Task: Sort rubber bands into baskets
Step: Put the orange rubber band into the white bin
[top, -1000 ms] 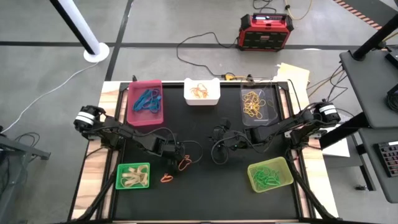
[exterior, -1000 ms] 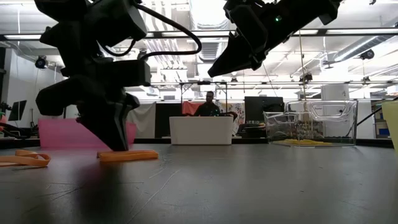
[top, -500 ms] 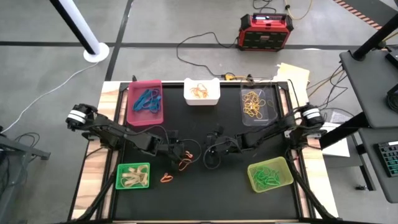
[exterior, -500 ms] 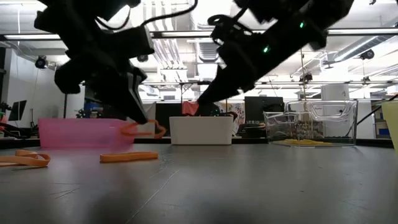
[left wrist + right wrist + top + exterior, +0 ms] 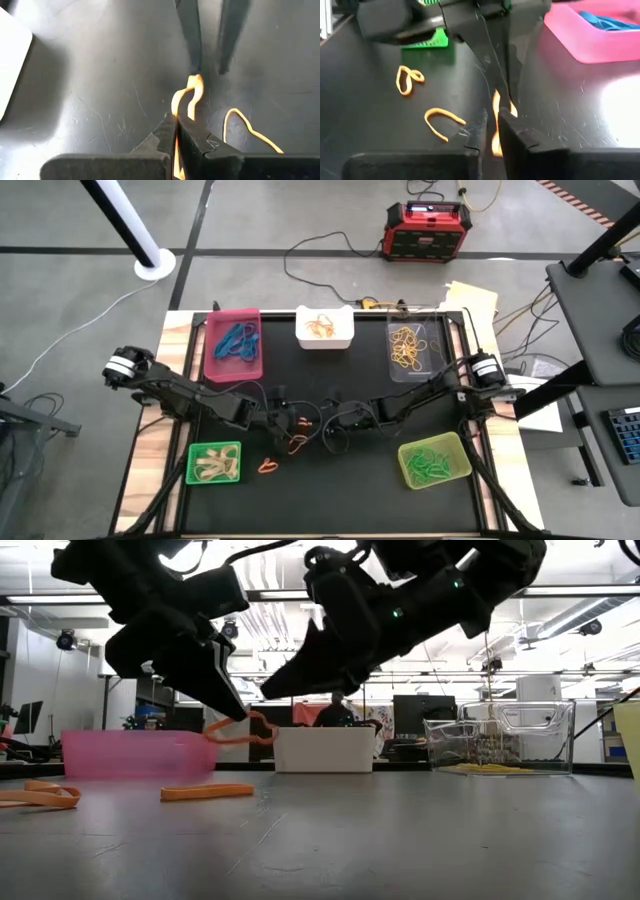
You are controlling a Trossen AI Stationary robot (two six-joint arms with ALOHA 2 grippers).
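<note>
My left gripper (image 5: 296, 423) is shut on an orange rubber band (image 5: 245, 729), held above the black table top near its middle. My right gripper (image 5: 320, 430) faces it from the right, open by a narrow gap. Its fingertips (image 5: 196, 70) are at one end of the band. Two more orange bands lie flat on the table, one (image 5: 297, 445) below the grippers and one (image 5: 268, 466) nearer the front. The baskets are pink (image 5: 234, 345), white (image 5: 325, 330), clear (image 5: 418, 348), bright green (image 5: 215, 463) and yellow-green (image 5: 434, 461). My left gripper pinches the orange band (image 5: 176, 124) partway along between its two fingers. The fingers slant down from the table's left. The band is lifted clear of the table and sticks out past the fingertips, kinked and slack. My right gripper's fingertips are at one end of the band; I cannot tell whether they touch it.
The pink basket holds blue bands (image 5: 600, 20), the white one orange, the clear one yellow, the bright green one tan and the yellow-green one green. A red-and-black box (image 5: 428, 230) and cables lie on the floor beyond the far edge. The two arms' fingertips stand close together.
My left gripper has taken an orange band off the table and raised it, moving a little toward the table's right. My right gripper has moved toward the table's left and come down to the lifted band. The two other orange bands on the table have stayed where they were.
</note>
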